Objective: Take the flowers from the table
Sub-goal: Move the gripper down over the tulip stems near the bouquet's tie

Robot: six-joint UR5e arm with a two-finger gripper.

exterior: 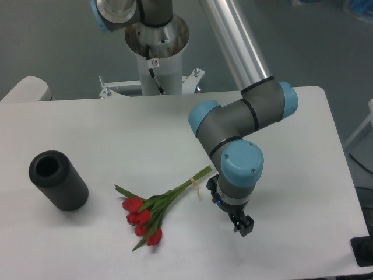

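A bunch of red tulips, the flowers [152,209], lies flat on the white tabletop [87,128], blooms toward the near edge and green stems slanting up to the right, a thin yellowish band [195,185] tied near the stem ends. Just to the right of those stem tips, the grey-and-blue robot arm [245,119] folds down over the tabletop, its gripper [243,225] pointing downward, low over the surface, beside the flowers and apart from them. The dark fingers [247,226] hold nothing; from this angle it cannot be told whether they are spread or closed, since the wrist's blue cap [240,165] hides much of them. On the left side of the tabletop, well apart from the flowers, a black cylinder [58,181] stands upright with its open end facing up. The arm's white pedestal [156,58] rises behind the far edge of the tabletop.
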